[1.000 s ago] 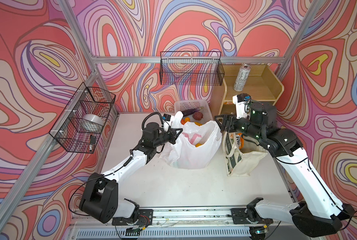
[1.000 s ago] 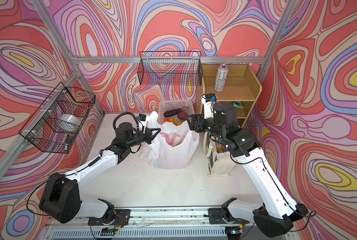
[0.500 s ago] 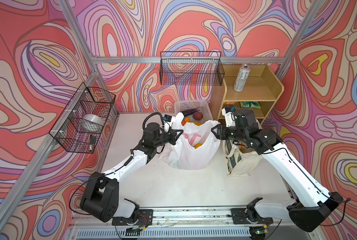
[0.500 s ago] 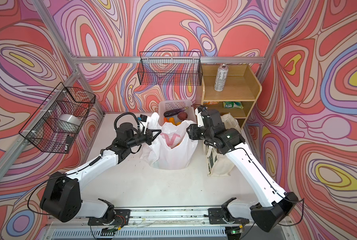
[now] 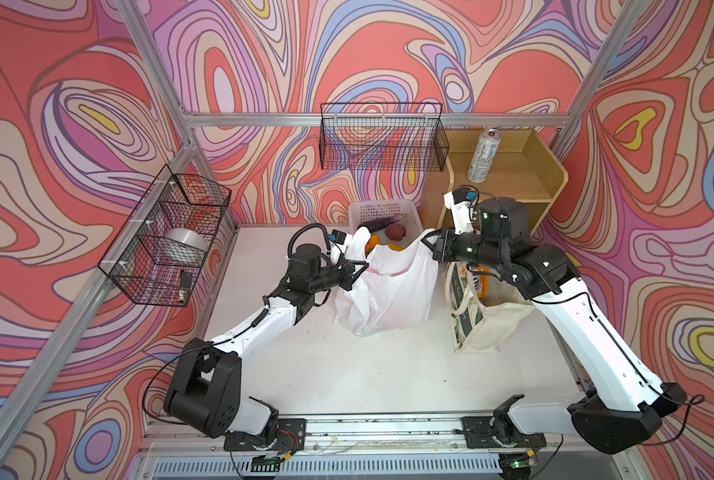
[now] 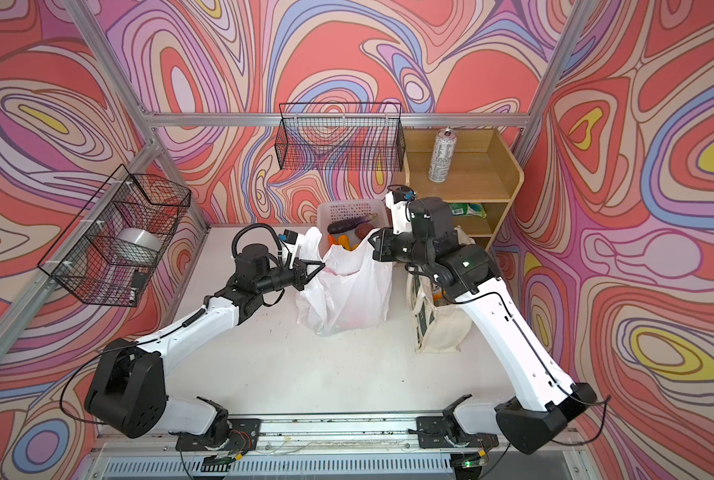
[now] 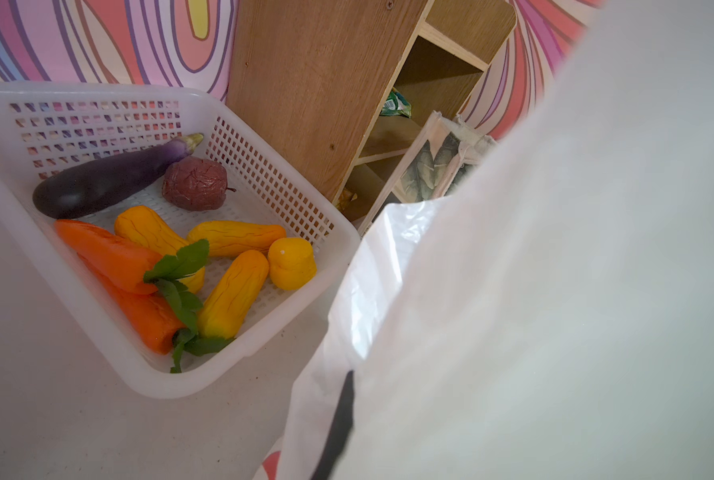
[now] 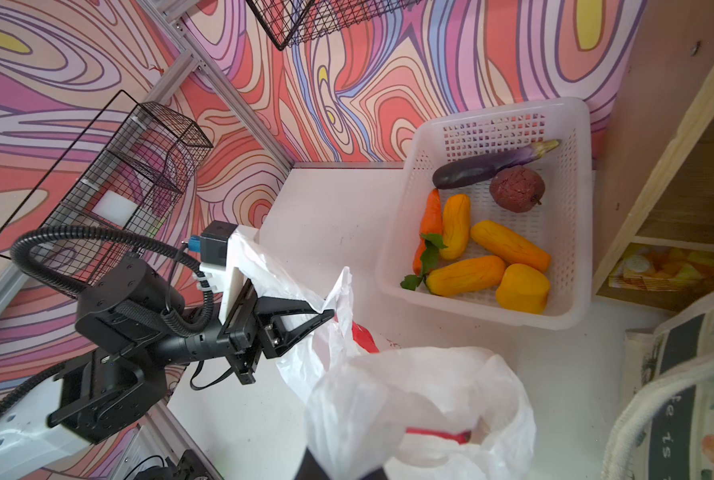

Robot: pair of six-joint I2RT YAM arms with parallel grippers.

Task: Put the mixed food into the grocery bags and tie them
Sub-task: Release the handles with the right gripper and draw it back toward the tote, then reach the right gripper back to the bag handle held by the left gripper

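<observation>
Your left pincer (image 8: 329, 312) has its jaws together on a fold of the white plastic bag (image 5: 388, 299) at the bag's left edge, near the middle of both top views. Your right pincer (image 5: 425, 240) is closed too. The bag's right corner rises to a peak exactly at its tip, so it reads as clamped on that side; in the right wrist view the film bunches close against the lens.

With one grip on each side, the thin plastic is held up and stretched between the arms. That is why the bag stands instead of slumping on the table (image 5: 347, 374). Neither arm is free to load, so I judge you are gathering the two handles for the knot, not holding the mouth open for filling.

Mind what lies outside the bag:
- The eggplant (image 7: 106, 183), carrots (image 7: 110, 253) and yellow pieces (image 7: 230, 291) sit in the basket (image 7: 172, 384) just behind the bag.
- A can (image 5: 483, 156) stands on top of the shelf (image 5: 521, 174) at the upper right.
- A green packet (image 6: 467, 210) lies on a lower board.

The canvas tote (image 5: 492, 328) stands just right of the plastic bag, under your right arm, with its mouth open and untied. If you knot now, the remaining food would have to go there.

Draw the handles together gently, because film this thin could slip or tear at the pinch.
</observation>
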